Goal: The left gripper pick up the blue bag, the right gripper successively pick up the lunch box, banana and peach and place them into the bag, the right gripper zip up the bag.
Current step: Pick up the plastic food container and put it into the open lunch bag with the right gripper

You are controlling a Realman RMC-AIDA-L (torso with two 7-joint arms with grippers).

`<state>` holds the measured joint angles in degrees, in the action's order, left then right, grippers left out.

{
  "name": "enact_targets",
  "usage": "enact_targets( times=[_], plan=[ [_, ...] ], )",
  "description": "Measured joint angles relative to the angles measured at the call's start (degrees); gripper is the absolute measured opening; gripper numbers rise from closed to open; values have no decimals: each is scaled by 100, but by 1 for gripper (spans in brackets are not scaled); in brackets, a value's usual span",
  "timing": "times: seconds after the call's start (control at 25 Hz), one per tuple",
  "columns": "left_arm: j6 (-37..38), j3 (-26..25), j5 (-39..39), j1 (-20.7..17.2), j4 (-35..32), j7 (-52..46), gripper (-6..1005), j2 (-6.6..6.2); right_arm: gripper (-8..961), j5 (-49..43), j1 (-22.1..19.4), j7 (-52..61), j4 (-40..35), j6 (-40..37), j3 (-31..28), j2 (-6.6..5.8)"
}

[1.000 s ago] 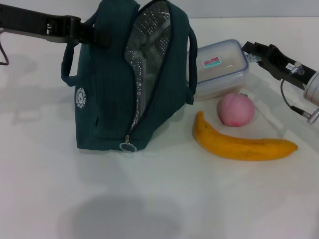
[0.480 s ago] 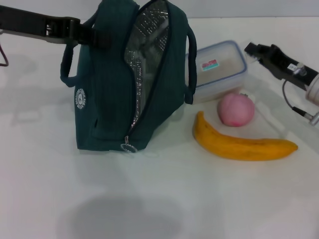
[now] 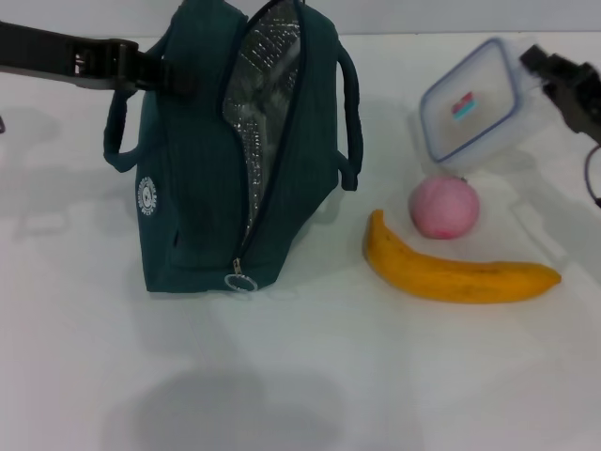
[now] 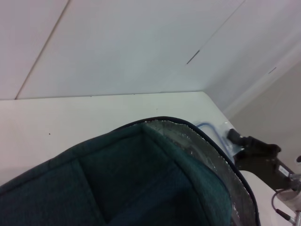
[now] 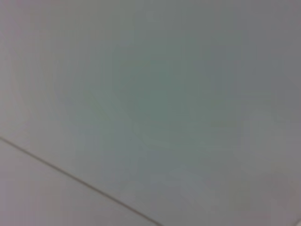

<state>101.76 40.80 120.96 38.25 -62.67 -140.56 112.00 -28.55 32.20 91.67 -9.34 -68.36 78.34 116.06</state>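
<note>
So the lunch box (image 3: 472, 111) is gripped tilted by the right gripper (image 3: 543, 70); the blue bag's fabric side is clamped by the left gripper (image 3: 155, 70).

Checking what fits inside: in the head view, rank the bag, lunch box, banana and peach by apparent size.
1. Bag, clearly largest.
2. Banana and lunch box: similar; the lifted, tilted box makes ranking unsure.
3. Peach, smallest.

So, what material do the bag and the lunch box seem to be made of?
Bag: dark teal woven fabric, matte; its lining looks like crinkled silver foil. Lunch box: apparently translucent plastic with a blue-rimmed lid, held tilted by the right gripper.
</note>
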Motion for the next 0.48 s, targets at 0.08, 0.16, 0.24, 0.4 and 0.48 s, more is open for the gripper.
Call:
enact_targets(
  times=[0.08,0.16,0.24,0.4,0.48],
  plan=[
    [-6,-1,-2,-2,0,-8,33,4,94,141,-114,-1,2,-203,-1,-13],
    [-8,-2,-3,0,0,-33,33,13,95,268,-198,-1,18,-381,-2,-20],
    [-7,-3,-3,0,0,-60,33,21,96,422,-281,-1,28,-598,-4,-32],
    [22,16,-9,14,113,-181,33,25,98,834,-430,7,30,-1190,-12,-50],
    [78,21,-31,50,218,-232,33,4,98,1095,-459,40,30,-1572,-13,-75]
  ],
)
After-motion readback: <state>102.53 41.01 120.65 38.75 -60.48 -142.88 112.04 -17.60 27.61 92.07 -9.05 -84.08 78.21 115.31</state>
